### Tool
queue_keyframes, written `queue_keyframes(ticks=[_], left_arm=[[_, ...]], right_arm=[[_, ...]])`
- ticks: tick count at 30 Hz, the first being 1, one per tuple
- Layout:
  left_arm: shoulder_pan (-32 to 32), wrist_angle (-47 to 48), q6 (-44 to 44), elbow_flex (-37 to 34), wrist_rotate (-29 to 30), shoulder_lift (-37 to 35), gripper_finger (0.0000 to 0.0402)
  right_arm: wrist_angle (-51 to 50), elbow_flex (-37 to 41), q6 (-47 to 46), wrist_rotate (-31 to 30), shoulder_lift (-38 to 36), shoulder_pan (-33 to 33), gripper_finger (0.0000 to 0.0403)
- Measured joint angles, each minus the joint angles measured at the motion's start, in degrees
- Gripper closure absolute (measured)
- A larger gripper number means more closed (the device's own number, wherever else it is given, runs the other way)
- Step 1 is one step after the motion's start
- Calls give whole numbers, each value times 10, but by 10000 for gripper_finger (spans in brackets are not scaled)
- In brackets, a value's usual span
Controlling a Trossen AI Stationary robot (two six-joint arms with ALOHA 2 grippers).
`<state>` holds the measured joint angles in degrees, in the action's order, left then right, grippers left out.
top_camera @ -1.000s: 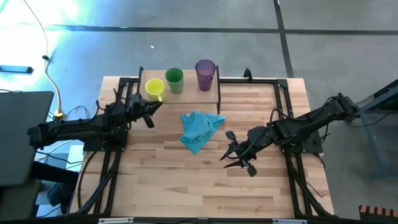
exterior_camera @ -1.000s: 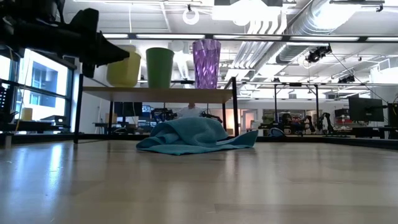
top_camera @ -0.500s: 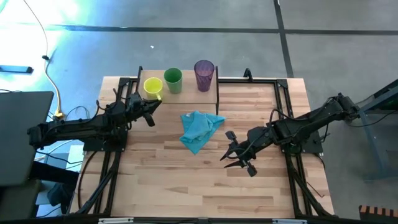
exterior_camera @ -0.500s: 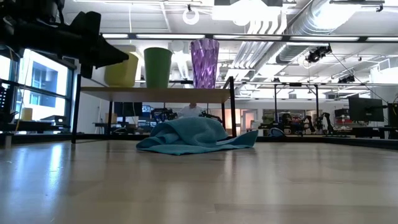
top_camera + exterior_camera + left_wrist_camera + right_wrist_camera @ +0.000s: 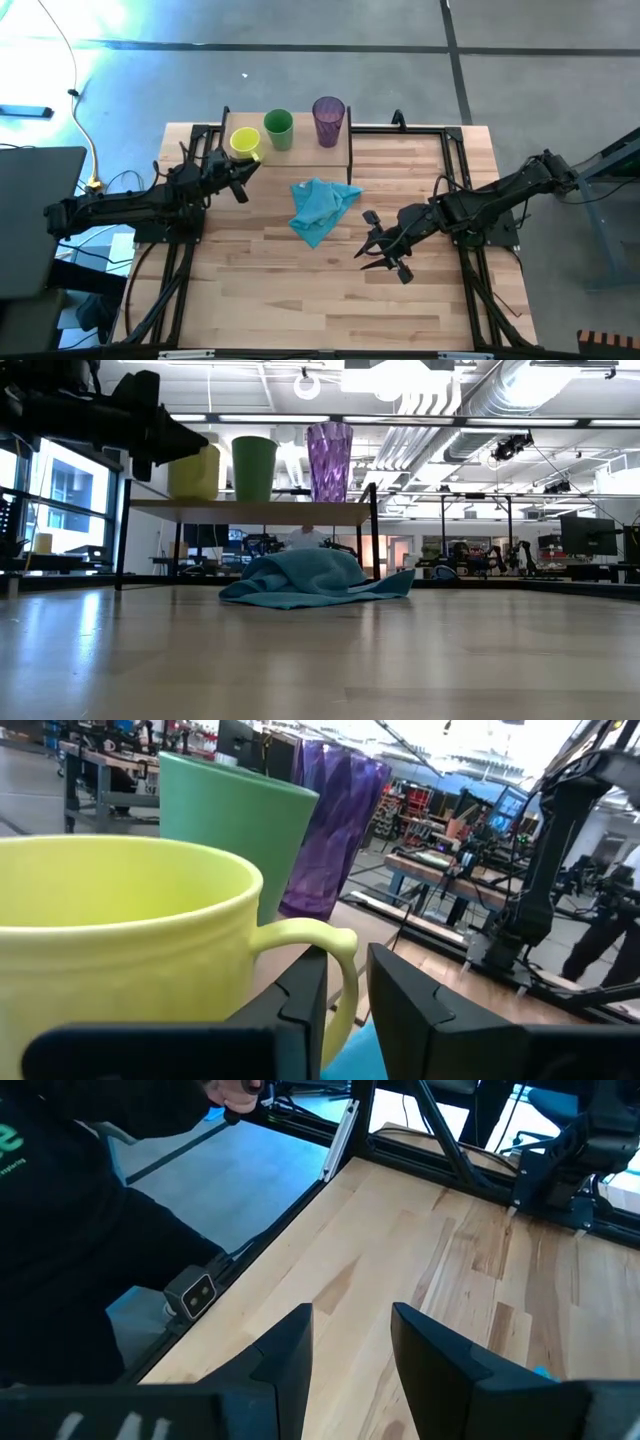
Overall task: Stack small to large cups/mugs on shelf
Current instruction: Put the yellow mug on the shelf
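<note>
The yellow mug (image 5: 245, 142), green cup (image 5: 278, 128) and purple ribbed tumbler (image 5: 328, 118) stand in a row on the shelf (image 5: 305, 153) at the table's far edge. All three rest upright on their bases in the low view, where the mug (image 5: 193, 472) is partly hidden by my left arm. My left gripper (image 5: 247, 172) reaches to the mug from its near left side and is part open around its handle. My right gripper (image 5: 385, 256) hovers open over the table's right middle, away from the cups. My left gripper (image 5: 347, 992) has the yellow mug's handle (image 5: 345, 945) between its two fingers, at the loop's outer curve. The fingers (image 5: 300, 1005) come about level from the table's near left side. The mug stands upright with its base on the shelf board (image 5: 250, 512).
A light blue cloth (image 5: 320, 208) lies crumpled on the table just near of the shelf. Black frame rails run along both table sides. A person in dark clothing (image 5: 60, 1230) shows beside the table in the right wrist view. Bare wood lies in the near half.
The shelf with all three cups on it has slid slightly toward the table's left. My left gripper has stayed at the mug's handle, opening a little. The mug stays upright on the board.
</note>
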<state>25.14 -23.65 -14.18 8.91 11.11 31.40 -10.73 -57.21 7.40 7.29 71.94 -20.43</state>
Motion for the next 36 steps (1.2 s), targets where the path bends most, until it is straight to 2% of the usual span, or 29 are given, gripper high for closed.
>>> queue_keyframes(ticks=[24, 27, 32, 36], left_arm=[[0, 0, -2, 0, 2, 0, 337], [0, 0, -2, 0, 2, 0, 348], [0, 0, 5, 0, -11, 0, 393], [0, 0, 5, 0, -25, 0, 391]], right_arm=[[-7, 0, -11, 0, 0, -13, 275], [-7, 0, -11, 0, 0, -17, 275], [-7, 0, -12, 0, 0, -18, 275], [-7, 0, -12, 0, 0, -18, 275]])
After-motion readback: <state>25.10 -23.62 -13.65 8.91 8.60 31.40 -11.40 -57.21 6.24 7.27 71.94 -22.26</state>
